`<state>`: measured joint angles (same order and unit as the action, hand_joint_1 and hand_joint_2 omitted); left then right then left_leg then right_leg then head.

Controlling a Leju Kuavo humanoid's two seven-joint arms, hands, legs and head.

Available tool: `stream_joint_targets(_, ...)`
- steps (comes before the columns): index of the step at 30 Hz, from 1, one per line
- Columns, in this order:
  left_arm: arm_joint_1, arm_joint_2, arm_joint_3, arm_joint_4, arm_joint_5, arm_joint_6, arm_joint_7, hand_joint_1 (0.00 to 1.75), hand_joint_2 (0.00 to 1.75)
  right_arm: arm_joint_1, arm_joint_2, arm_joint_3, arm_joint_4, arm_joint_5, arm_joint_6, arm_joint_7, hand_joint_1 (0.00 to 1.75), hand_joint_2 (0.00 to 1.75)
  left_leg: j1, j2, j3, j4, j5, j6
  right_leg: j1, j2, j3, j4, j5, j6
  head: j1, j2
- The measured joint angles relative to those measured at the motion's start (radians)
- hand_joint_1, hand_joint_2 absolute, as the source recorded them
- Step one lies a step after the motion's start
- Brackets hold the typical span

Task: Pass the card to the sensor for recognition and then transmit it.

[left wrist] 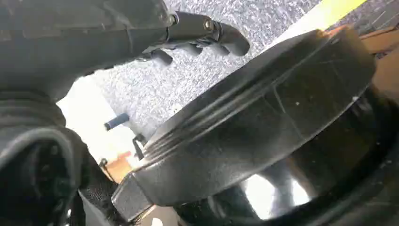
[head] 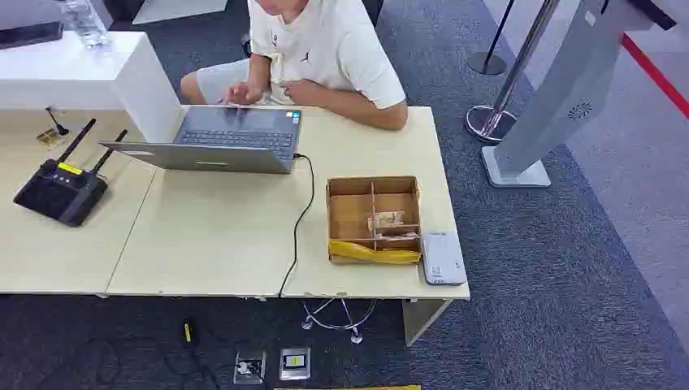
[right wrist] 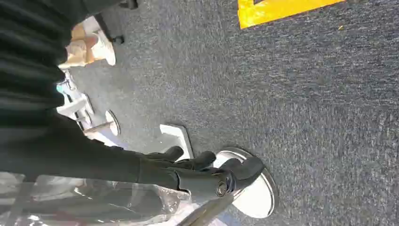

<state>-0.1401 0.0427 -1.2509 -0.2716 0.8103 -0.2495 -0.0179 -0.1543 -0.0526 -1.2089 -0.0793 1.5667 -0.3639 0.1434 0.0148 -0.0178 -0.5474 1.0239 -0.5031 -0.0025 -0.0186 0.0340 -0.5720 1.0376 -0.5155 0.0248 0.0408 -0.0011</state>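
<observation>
- Task looks unstarted: both arms hang low, off the desk [head: 203, 244], and neither hand holds a card
- Left hand [left wrist: 197, 35] hangs over carpet, dark fingers loosely curled, nothing in them; whether to call it spread or closed I cannot tell
- Right hand [right wrist: 207, 172] also hangs over carpet, fingers bent and slightly apart, gripping nothing
- Cards, as far as I can judge, lie in the box [head: 374, 218] near the desk's right front corner; pale items sit in its front compartments, too small to name for sure
- Sensor is probably the white reader [head: 443, 257], flat just beside the box on its right, almost at the desk's right edge
- Left to do: pick a card, hold it to the reader, then hand it on, likely to the person [head: 325, 57] seated behind the laptop [head: 219, 138]
- Room: open desk between laptop and box; a cable [head: 301, 219] runs down it just left of the box
- Risks: the reader could be nudged off the edge; a stand [head: 561, 89] and post [head: 504, 89] rise right of the desk
</observation>
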Motion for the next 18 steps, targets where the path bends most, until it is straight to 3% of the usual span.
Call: stream_joint_targets(18,0.0,0.001,0.0,0.0,0.028,0.0,0.008,0.0,0.0,-0.005,-0.002,0.001,0.0,0.005,0.0,-0.003,0.0,1.75,0.0,0.0,0.0,0.0,0.0,0.0,0.0,0.0,0.0,0.0,0.0,0.0,0.0,0.0)
